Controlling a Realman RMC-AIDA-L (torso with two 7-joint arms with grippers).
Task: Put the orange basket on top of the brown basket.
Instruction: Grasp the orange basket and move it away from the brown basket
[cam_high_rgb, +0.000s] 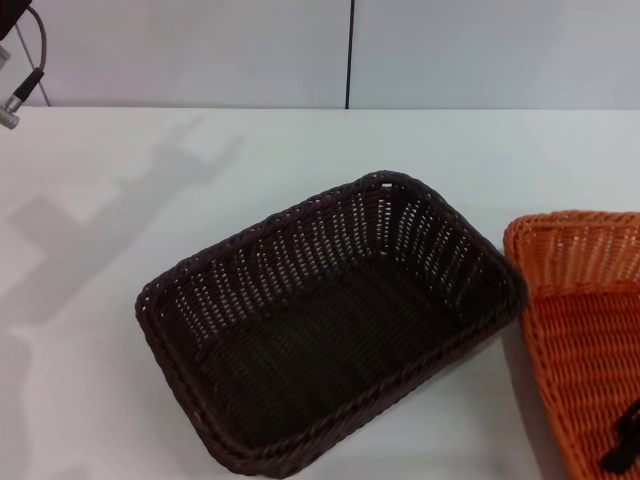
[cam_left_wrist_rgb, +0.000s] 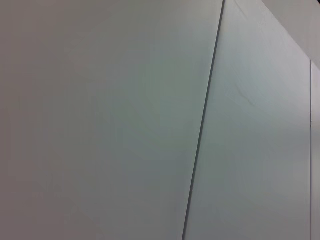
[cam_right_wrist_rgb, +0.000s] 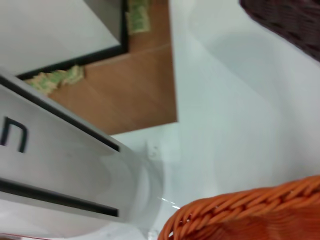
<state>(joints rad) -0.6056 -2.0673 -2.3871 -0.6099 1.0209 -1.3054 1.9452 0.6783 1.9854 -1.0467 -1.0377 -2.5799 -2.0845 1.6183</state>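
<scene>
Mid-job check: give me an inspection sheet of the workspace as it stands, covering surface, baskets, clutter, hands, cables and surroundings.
Surface: white table, bare apart from the baskets.
Job's things: brown basket sits empty at centre; orange basket stands on the table beside it, on the robot's right, cut off by the frame edge, not yet stacked.
Clutter: nothing seen.
Hands: a dark part over the orange basket is probably the right hand; left hand not seen.
Cables: one grey cable at the far left.
Surroundings: pale wall panels behind; wooden floor beside the table.
</scene>
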